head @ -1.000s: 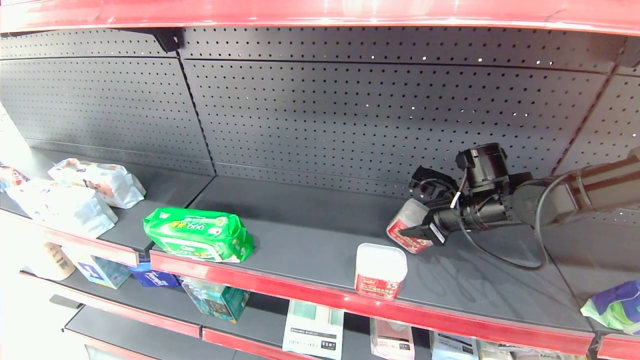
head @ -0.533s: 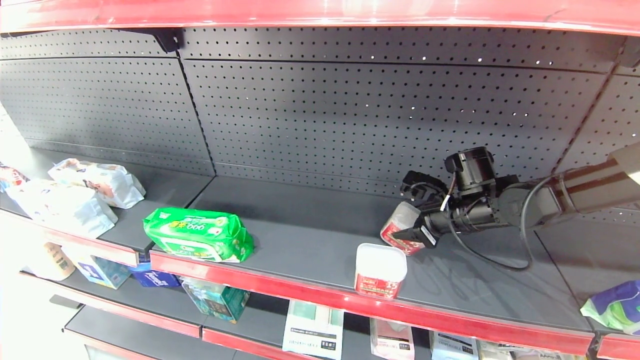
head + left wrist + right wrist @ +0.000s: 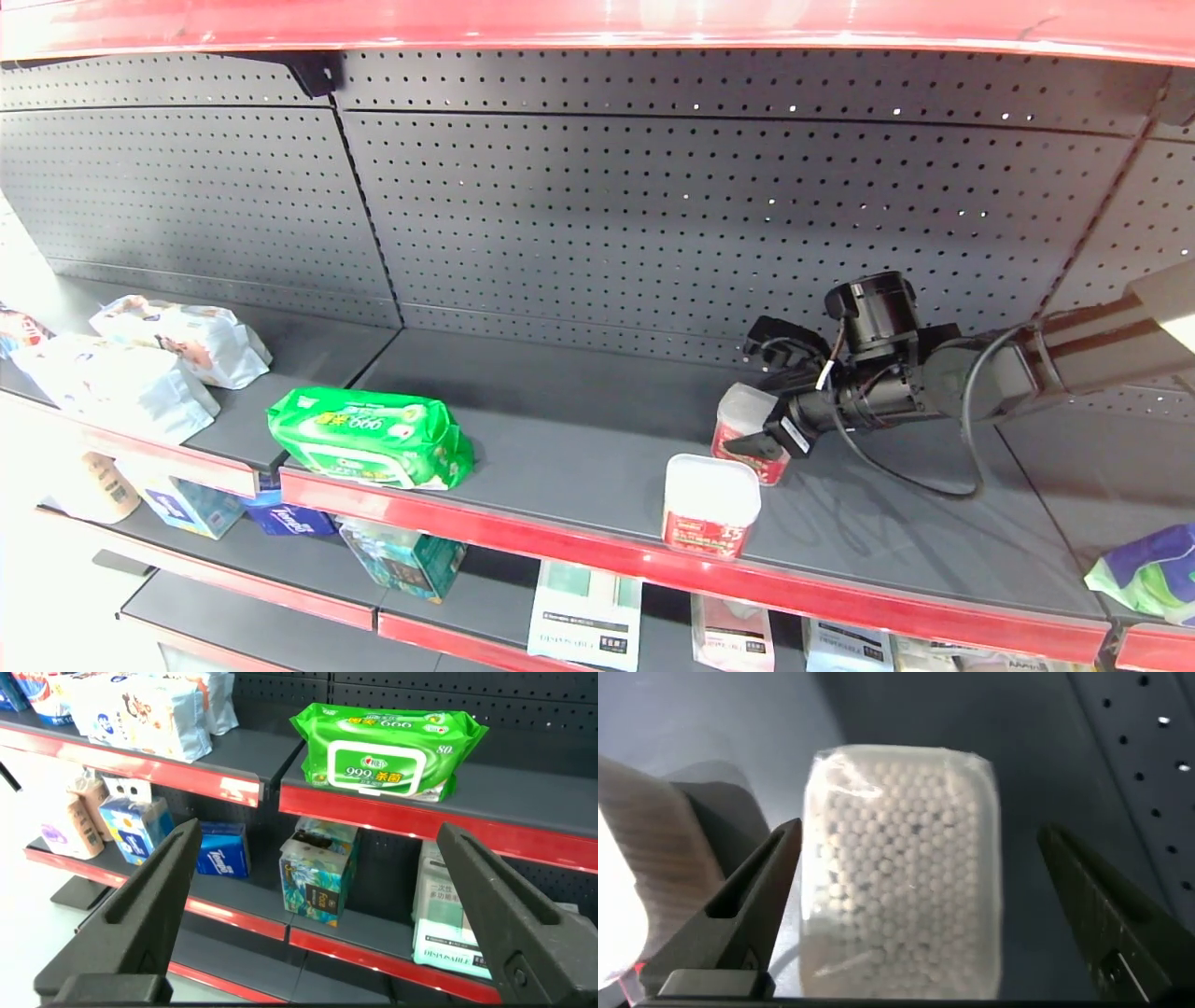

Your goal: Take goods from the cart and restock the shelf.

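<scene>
A small box of cotton swabs with a white lid and red label stands upright on the grey shelf, right of centre. My right gripper reaches in from the right and is open, its fingers on either side of the box. In the right wrist view the box lies between the two spread fingers, with a gap on one side. A second matching box stands at the shelf's red front edge, just in front. My left gripper is open and holds nothing, in front of the lower shelves.
A green wipes pack lies on the shelf to the left. White soft packs fill the far left bay. A blue-green pack sits at the far right. The perforated back panel is close behind. Lower shelves hold boxes and packs.
My right gripper opened and let go of the swab box. The box was tilted in the fingers and now stands upright on the shelf behind the other box.
</scene>
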Available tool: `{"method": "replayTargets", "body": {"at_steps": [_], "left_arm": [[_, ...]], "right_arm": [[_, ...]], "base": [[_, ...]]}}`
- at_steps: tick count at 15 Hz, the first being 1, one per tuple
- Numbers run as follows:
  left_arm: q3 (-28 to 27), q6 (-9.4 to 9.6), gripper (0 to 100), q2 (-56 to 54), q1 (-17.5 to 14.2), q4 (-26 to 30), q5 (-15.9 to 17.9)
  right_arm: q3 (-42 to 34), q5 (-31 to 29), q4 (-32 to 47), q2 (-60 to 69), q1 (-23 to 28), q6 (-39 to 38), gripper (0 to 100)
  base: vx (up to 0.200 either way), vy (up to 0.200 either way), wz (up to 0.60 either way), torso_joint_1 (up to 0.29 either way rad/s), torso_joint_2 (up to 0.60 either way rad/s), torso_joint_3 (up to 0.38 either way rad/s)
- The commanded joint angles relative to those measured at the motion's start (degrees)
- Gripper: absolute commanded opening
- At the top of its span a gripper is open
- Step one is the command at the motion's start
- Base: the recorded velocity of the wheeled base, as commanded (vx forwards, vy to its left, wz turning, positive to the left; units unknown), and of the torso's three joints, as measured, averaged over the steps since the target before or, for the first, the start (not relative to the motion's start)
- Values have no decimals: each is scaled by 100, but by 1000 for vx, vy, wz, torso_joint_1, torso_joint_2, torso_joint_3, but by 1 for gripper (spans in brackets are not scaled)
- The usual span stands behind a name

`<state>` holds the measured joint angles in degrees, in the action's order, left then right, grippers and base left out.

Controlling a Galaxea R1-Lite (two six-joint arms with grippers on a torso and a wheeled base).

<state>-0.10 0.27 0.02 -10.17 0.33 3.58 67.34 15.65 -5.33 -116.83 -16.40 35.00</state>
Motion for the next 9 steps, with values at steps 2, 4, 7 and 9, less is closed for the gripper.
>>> {"method": "replayTargets", "body": {"at_steps": [2,4,7,9], "left_arm": [[1,0,100,-2,-3,2,2],[1,0,100,-2,-3,2,2],[1,0,100,-2,-3,2,2],[1,0,100,-2,-12,2,2]], "right_arm": [[-204,-1,5,249,66,24,100],[-467,-1,5,407,145,33,100],[-740,-1,-3,600,242,51,100],[-889,-62,-12,671,242,42,100]], "base": [[0,0,0,0,0,0],[0,0,0,0,0,0],[0,0,0,0,0,0],[0,0,0,0,0,0]]}}
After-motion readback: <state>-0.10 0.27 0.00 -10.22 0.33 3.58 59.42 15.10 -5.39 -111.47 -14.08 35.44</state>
